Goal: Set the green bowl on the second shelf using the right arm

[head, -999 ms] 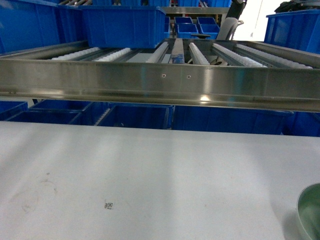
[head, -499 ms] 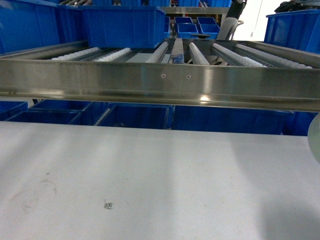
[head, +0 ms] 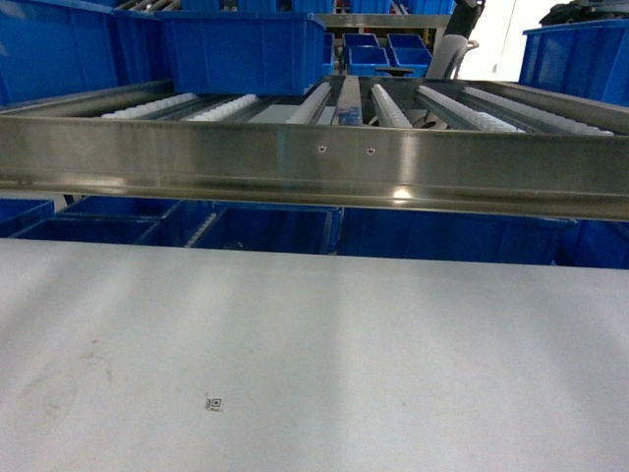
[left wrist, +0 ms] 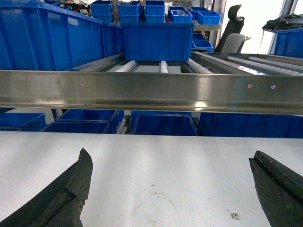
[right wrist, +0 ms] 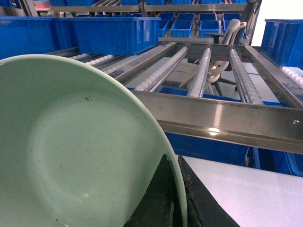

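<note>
The pale green bowl (right wrist: 71,151) fills the left of the right wrist view, tilted up on edge with its hollow facing the camera. My right gripper (right wrist: 177,189) is shut on its rim, one dark finger inside the bowl and one outside. The second shelf (right wrist: 227,118), a shiny steel rail with lanes of white rollers behind it, lies ahead and slightly below the bowl's top. In the head view the second shelf (head: 314,162) spans the frame, but neither the bowl nor either gripper shows there. My left gripper (left wrist: 173,187) hangs open over the table, holding nothing.
A large blue crate (head: 246,49) sits on the shelf's left rollers. More blue crates (head: 265,231) stand under the rail. The white tabletop (head: 295,334) carries a small square marker (head: 213,404). An office chair (head: 447,54) stands behind the rack.
In the head view the bowl rose from the bottom right corner to the right edge, then left the frame. Nothing else has moved.
</note>
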